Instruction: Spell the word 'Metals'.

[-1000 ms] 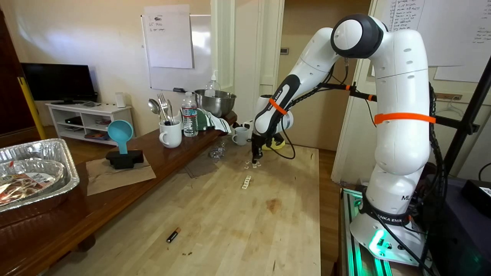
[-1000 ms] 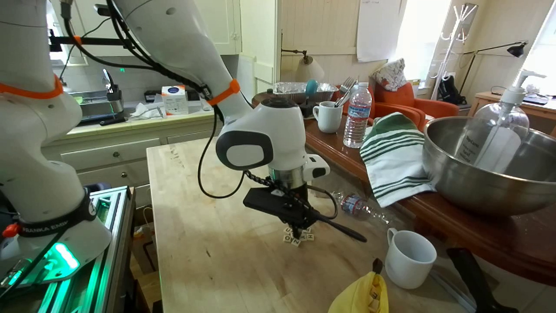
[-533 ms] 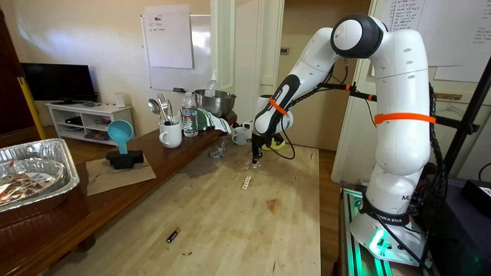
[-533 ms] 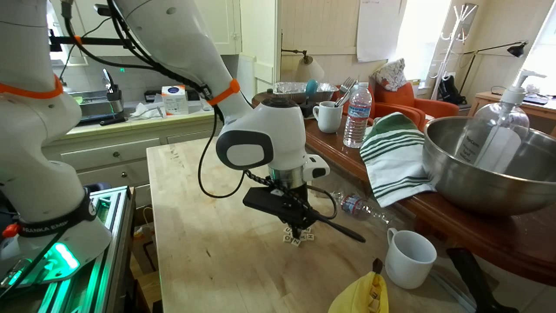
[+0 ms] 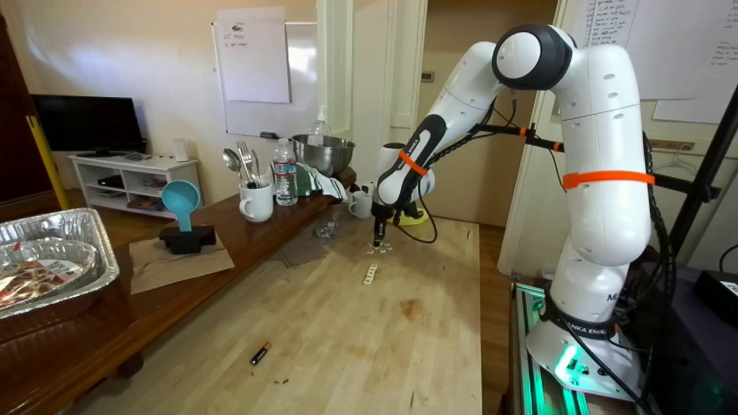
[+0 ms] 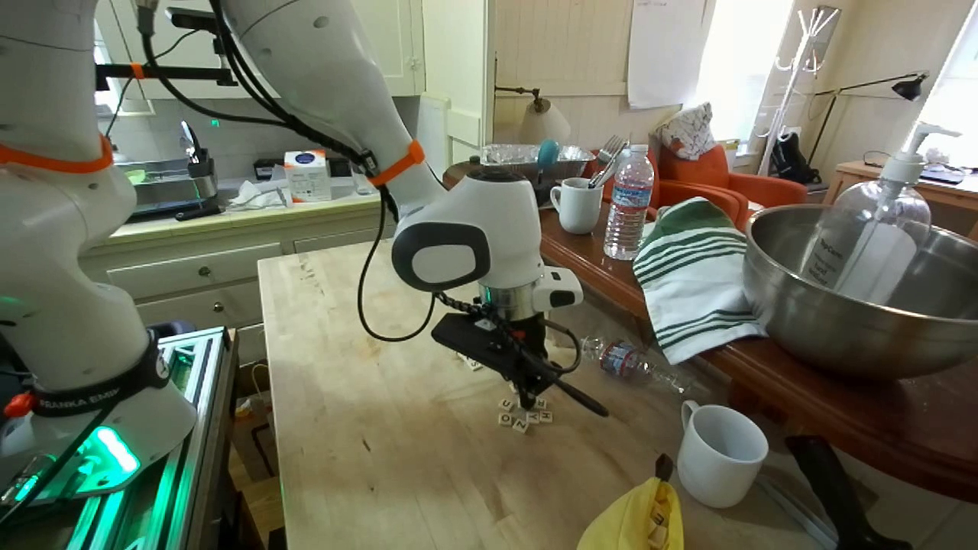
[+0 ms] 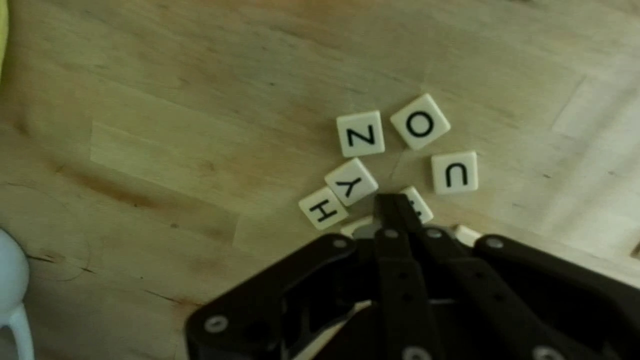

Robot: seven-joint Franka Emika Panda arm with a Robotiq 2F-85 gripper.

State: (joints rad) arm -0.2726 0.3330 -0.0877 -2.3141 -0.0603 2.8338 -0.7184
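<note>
My gripper (image 7: 393,205) is shut, with no tile visible between its tips. It points down over a cluster of loose cream letter tiles (image 6: 520,426), and in an exterior view its tips (image 5: 377,244) are at the cluster. In the wrist view the tiles Z (image 7: 360,133), O (image 7: 420,123), U (image 7: 455,172), Y (image 7: 351,182) and H (image 7: 323,208) lie face up. My fingers partly cover a lettered tile (image 7: 419,206) and two others. A short row of tiles (image 5: 370,274) lies apart from the cluster, its letters too small to read surely; my gripper partly hides it in an exterior view (image 6: 470,361).
A white mug (image 6: 722,456), a yellow pouch-like thing (image 6: 634,516) and a black-handled tool (image 6: 833,493) lie near the cluster. A plastic bottle (image 6: 630,361) lies along the raised dark wooden ledge (image 5: 253,245). A battery (image 5: 260,353) lies on the table.
My gripper has shifted slightly, a little left in an exterior view and slightly up and right in an exterior view, where the tile row now shows beside it. No tile has visibly moved.
</note>
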